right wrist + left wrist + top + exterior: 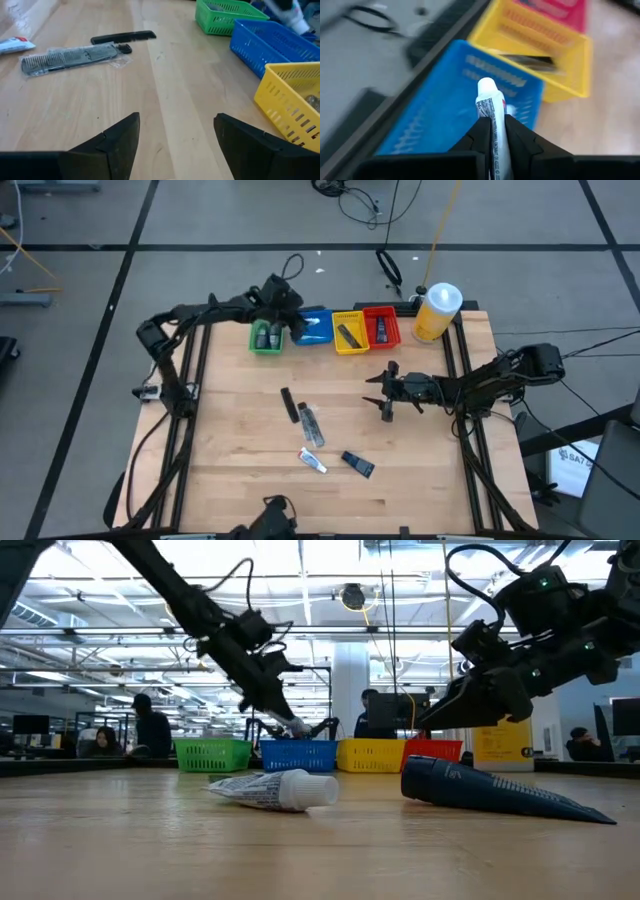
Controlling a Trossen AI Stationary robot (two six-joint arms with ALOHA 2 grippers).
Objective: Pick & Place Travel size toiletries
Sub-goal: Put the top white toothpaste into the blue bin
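The left gripper (492,137) pinches a white plastic toothpaste tube (490,107) cap-forward, directly above the blue mesh bin (445,120) beneath its fingertips, apparently poised for release; the right gripper (175,137) waits spread wide over bare wood

One camera looks straight down on the tabletop (250,440). Another sits at its surface, facing the bins. Both wrist cameras share the blue bin (470,95).

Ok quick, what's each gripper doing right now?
Left gripper: closed on a white tube over the blue bin.
Right gripper: open, empty, above the table.
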